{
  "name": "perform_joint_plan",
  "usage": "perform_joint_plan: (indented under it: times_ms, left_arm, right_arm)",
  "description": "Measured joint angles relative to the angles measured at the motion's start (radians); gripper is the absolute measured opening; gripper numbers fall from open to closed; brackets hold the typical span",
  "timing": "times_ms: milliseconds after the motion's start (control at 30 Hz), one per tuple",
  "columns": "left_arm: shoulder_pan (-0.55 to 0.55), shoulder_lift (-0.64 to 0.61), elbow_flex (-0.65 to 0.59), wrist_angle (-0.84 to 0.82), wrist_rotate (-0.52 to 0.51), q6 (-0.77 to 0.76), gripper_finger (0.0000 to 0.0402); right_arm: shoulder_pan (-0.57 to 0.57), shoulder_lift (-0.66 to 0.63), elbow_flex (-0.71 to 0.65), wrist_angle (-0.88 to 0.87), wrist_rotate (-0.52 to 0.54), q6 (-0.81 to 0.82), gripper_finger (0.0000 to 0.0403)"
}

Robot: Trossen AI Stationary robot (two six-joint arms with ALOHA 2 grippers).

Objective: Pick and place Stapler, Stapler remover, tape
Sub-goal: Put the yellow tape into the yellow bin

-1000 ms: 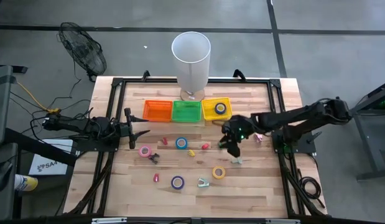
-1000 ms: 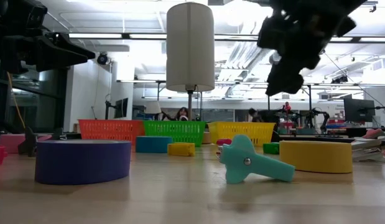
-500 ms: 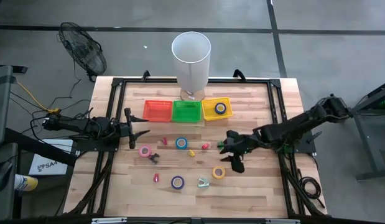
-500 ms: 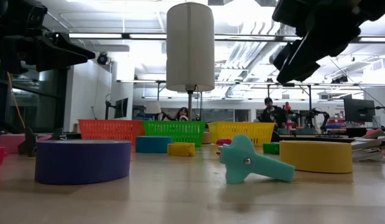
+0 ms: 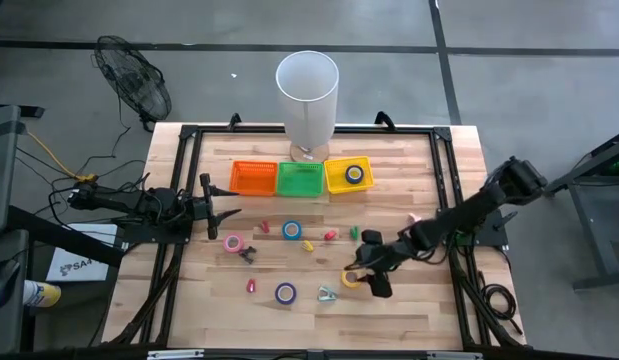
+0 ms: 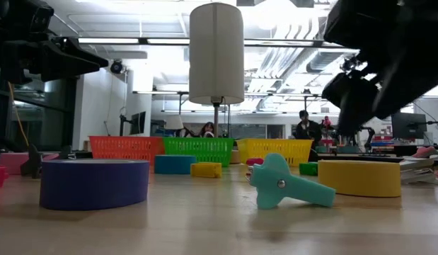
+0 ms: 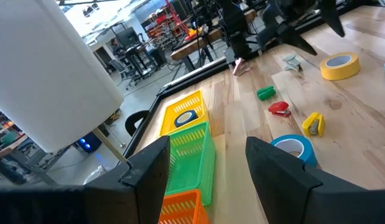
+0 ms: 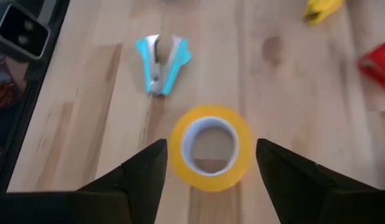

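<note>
Overhead, the right gripper point(image 5: 373, 276) hung low over the yellow tape roll point(image 5: 351, 278) near the table's point(image 5: 419, 310) front right part, its fingers spread wide with the roll lying flat between and just ahead of them, nothing held. In the right wrist view that roll point(image 8: 210, 147) lay with its hollow centre facing up, and the teal staple remover point(image 8: 162, 56) sat just beyond it, its long axis running away from the camera and its jaws opening away from the roll.

On the boards a purple tape roll point(image 5: 285, 293) lay beside the teal remover, a blue roll point(image 5: 291, 230) sat nearer the middle, and a pink roll point(image 5: 232, 243) lay close to the left gripper point(image 5: 234, 207). That gripper rested at the table's left side, fingers parted and empty, pointing across toward the baskets. A small yellow stapler point(image 5: 308, 245) and a red one point(image 5: 330, 236) lay well apart from the yellow roll, their long axes slanted.

Another blue-centred roll point(image 5: 354, 174) lay inside the yellow basket point(image 5: 335, 182), next to the green basket point(image 5: 300, 178) and the orange basket point(image 5: 253, 178). No writing on any of these could be read.
</note>
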Motion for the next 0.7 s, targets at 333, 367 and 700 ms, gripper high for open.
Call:
perform_joint_plan:
  times_ms: [333, 367, 700]
  left_arm:
    - [0.000, 0.000, 0.000, 0.000, 0.000, 0.000, 0.0207]
    - [0.000, 0.000, 0.000, 0.000, 0.000, 0.000, 0.0207]
    - [0.000, 0.000, 0.000, 0.000, 0.000, 0.000, 0.0207]
  right_arm:
    - [0.061, 0.036, 0.000, 0.044, 0.056, 0.000, 0.0233]
    - [0.068, 0.037, 0.000, 0.040, 0.064, 0.000, 0.0231]
    - [0.093, 0.045, 0.000, 0.057, 0.092, -0.038, 0.0210]
